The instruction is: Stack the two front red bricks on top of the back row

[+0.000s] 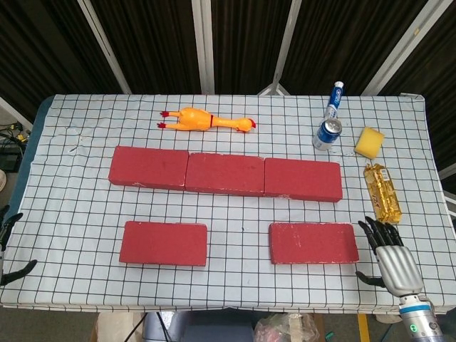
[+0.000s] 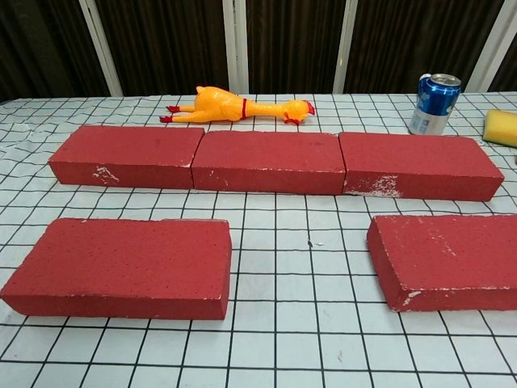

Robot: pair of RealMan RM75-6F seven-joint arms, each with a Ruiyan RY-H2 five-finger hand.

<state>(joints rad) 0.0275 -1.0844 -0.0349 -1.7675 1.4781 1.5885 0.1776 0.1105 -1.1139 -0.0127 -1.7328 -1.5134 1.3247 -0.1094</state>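
Bright even overhead light, soft faint shadows, sharp focus, perhaps slight edge distortion

Rubber chicken (image 1: 206,120): yellow-orange, lying on its side near the table's back edge.
Soda can (image 1: 327,134): blue, upright, back right.
Bottle (image 1: 334,99): blue and white, white cap, just behind the can.
Sponge (image 1: 369,141): yellow, right of the can.
Golden packet (image 1: 382,192): lying lengthwise near the right edge.
Tablecloth (image 1: 242,221): white with black grid.
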